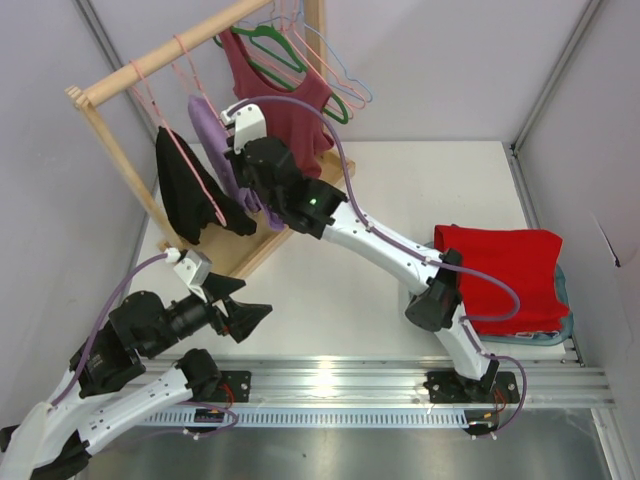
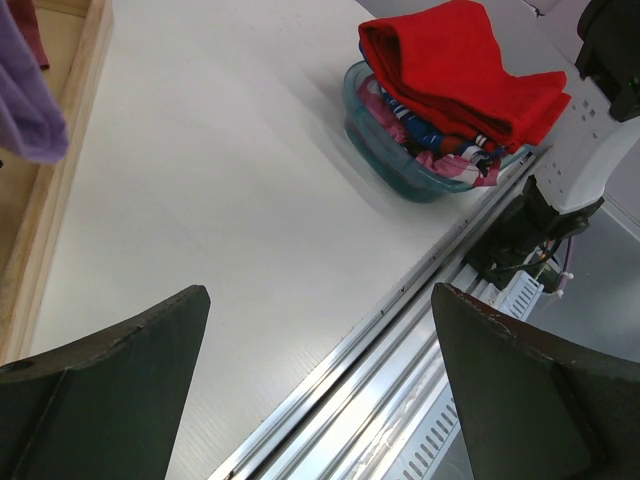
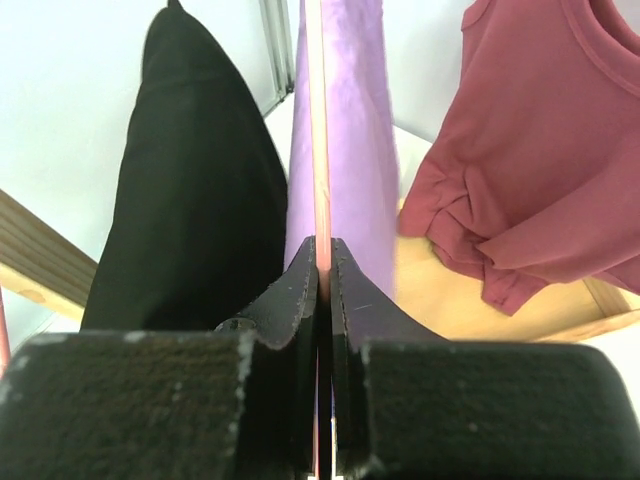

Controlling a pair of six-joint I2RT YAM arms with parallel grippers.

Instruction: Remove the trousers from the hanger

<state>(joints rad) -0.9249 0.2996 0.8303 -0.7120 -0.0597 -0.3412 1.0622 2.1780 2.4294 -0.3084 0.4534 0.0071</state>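
The soft lilac fabric trousers (image 1: 207,128) hung on the thin pale pink hanger (image 3: 318,130) from the top bar of a pale wooden rack (image 1: 110,147) at the far left of the white table (image 1: 330,290). They were crowded by a black garment (image 1: 185,195) close on their left and a maroon sleeveless top (image 1: 290,100) close on their right, leaving little free room on either side. The right gripper (image 3: 320,262) was pressed together on the hanger's thin bar, with lilac cloth just behind it. Only the right wrist view showed that pinch; from above, the gripper's dark body hid its fingertips against the cloth. The left gripper (image 1: 250,302) hung spread and held nothing, near the rack's base at the near left. Its wrist view looked across a wide bare stretch of table to a folded red cloth (image 2: 450,60) piled on a translucent teal bowl (image 2: 365,110) near the right end. That view alone showed patterned fabrics under the red cloth. A ribbed metal rail (image 1: 350,380) ran along the table's near edge, and pale walls closed in the left, far and right sides.
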